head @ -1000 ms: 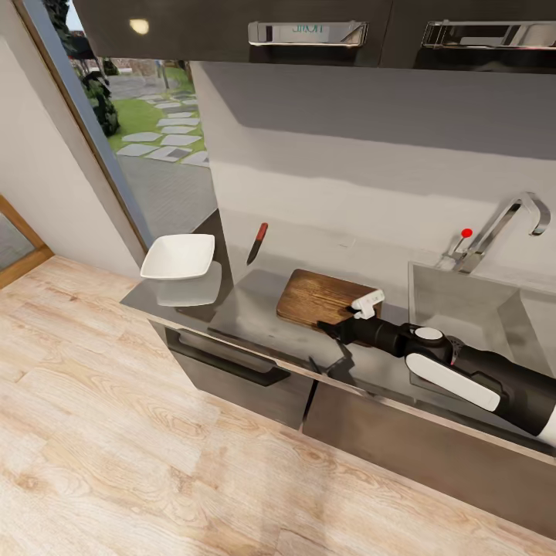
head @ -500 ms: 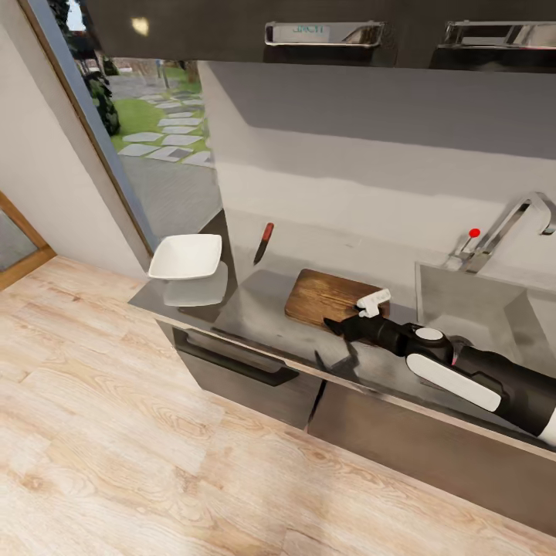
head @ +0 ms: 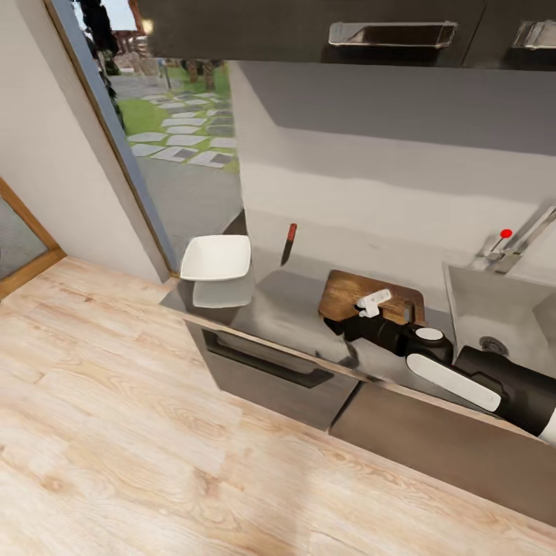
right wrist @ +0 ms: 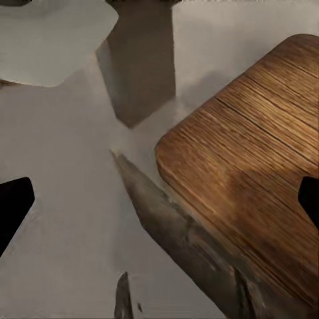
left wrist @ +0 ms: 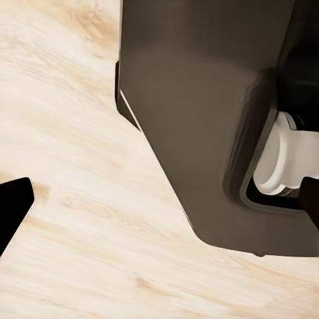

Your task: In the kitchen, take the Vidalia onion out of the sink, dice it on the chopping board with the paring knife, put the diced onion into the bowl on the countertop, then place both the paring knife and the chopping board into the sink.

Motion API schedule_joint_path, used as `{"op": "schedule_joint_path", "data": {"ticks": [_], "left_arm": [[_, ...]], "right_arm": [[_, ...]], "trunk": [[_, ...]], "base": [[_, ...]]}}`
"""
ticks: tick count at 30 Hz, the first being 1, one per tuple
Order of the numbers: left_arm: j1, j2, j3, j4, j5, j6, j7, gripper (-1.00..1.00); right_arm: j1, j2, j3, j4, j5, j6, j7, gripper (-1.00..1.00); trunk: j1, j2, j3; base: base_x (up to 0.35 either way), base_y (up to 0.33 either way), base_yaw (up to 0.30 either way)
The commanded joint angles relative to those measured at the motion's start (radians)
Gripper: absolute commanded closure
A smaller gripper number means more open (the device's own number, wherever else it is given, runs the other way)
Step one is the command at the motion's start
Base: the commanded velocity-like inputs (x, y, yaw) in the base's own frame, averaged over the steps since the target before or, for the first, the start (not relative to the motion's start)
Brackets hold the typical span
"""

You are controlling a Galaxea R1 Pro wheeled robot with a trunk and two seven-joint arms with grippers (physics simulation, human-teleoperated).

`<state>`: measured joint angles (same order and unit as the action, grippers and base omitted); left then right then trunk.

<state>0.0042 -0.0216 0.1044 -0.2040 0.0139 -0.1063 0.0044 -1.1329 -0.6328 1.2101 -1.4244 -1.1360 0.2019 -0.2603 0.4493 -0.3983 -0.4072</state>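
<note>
The dark brown chopping board (head: 345, 292) lies on the glossy grey countertop (head: 266, 305), its slot handle toward the sink (head: 480, 305). My right gripper (head: 333, 324) hovers open over the board's near left corner, nothing between its fingers. In the right wrist view the board (right wrist: 252, 173) lies to the right, reaching under the right finger. The red-handled paring knife (head: 288, 243) rests by the back wall. The white bowl (head: 218, 257) sits at the counter's left end. My left gripper (left wrist: 159, 203) is open above the wooden floor.
The tap (head: 525, 235) with its red-tipped lever (head: 506, 233) stands behind the sink, and the drain hole (head: 494, 345) shows beside my right forearm. A drawer handle (head: 266, 361) runs below the counter edge. Upper cabinets (head: 324, 27) hang overhead; a glass door (head: 166, 131) is left.
The whole view has swung, so counter and sink sit further right in the picture. My right gripper now stands nearer the board's near left corner than before, still open.
</note>
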Motion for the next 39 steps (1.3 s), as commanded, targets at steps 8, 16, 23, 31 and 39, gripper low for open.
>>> {"op": "schedule_joint_path", "data": {"ticks": [8, 16, 23, 31, 39], "left_arm": [[0.0, 0.0, 0.005, -0.002, 0.001, -0.001, 0.0, -1.0], [0.0, -0.001, 0.005, -0.002, 0.001, -0.001, 0.0, -1.0], [0.0, 0.0, 0.005, -0.002, 0.001, -0.001, 0.0, -1.0], [0.0, -0.001, 0.005, -0.002, 0.001, -0.001, 0.0, -1.0], [0.0, 0.0, 0.005, -0.002, 0.001, -0.001, 0.0, -1.0]], "right_arm": [[-0.002, -0.001, 0.003, -0.002, -0.007, 0.001, -0.008, -1.0], [-0.002, -0.001, 0.003, -0.002, -0.007, 0.001, -0.008, -1.0], [-0.002, -0.001, 0.003, -0.002, -0.007, 0.001, -0.008, -1.0], [-0.002, -0.001, 0.002, -0.002, -0.007, 0.002, -0.009, -1.0], [-0.002, -0.001, -0.001, -0.002, -0.008, -0.018, -0.057, -1.0]], "trunk": [[0.001, -0.002, -0.001], [0.001, -0.002, -0.001], [0.001, -0.002, -0.001], [0.001, -0.002, -0.001], [0.001, -0.002, -0.001]], "base": [[0.054, 0.119, 0.0], [0.008, 0.015, 0.0], [0.144, 0.113, 0.0], [0.096, 0.065, 0.0], [0.001, 0.001, 0.0]]}}
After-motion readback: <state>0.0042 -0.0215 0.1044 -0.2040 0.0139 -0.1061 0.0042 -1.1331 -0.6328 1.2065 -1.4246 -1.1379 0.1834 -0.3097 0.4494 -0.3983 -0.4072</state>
